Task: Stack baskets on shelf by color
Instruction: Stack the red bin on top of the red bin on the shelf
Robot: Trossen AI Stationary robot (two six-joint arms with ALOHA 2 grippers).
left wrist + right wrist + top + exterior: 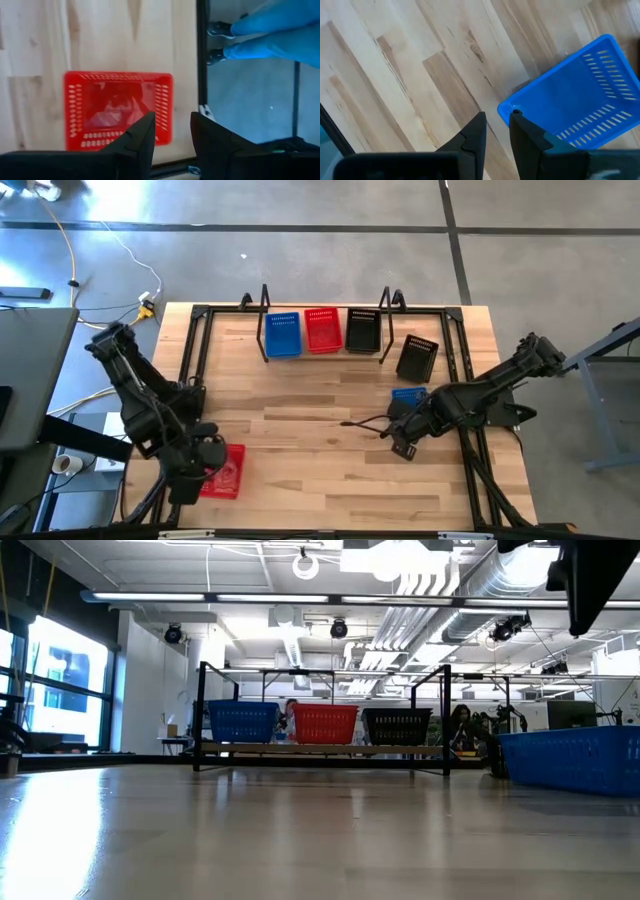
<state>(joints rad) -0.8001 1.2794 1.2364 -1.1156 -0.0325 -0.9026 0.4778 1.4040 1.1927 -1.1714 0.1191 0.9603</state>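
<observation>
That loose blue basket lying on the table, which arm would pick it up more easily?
The right one. Its gripper hangs directly over the blue basket, jaws open at a rim corner. The left gripper is across the table, above a red basket.

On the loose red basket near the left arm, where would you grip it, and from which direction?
Pinch the red basket on its rim wall nearest the table edge, coming from above: it lies flat and open-side up, and the left gripper hovers open over that thin wall.
</observation>
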